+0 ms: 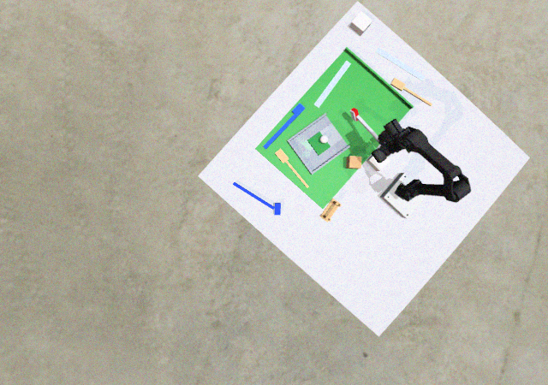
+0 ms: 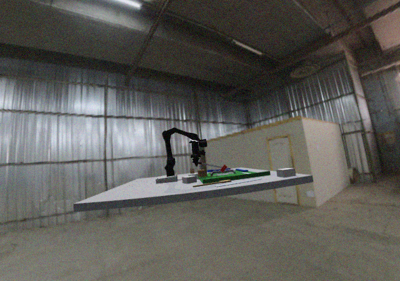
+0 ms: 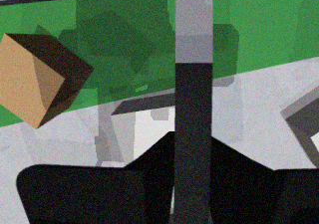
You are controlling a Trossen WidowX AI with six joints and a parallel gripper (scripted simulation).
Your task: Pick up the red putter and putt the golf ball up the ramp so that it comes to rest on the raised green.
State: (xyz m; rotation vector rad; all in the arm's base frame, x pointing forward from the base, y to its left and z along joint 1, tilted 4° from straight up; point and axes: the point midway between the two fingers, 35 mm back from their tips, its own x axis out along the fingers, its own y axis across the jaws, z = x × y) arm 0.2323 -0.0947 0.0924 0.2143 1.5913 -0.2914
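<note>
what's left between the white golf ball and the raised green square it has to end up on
Nothing visible: in the top view the white golf ball already sits on the small raised green square inside the grey ramp frame. The gripper is shut on the red-headed putter, off to the side of the ramp.

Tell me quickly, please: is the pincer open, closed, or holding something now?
Pincer: closed on the shaft of the red putter.
</note>
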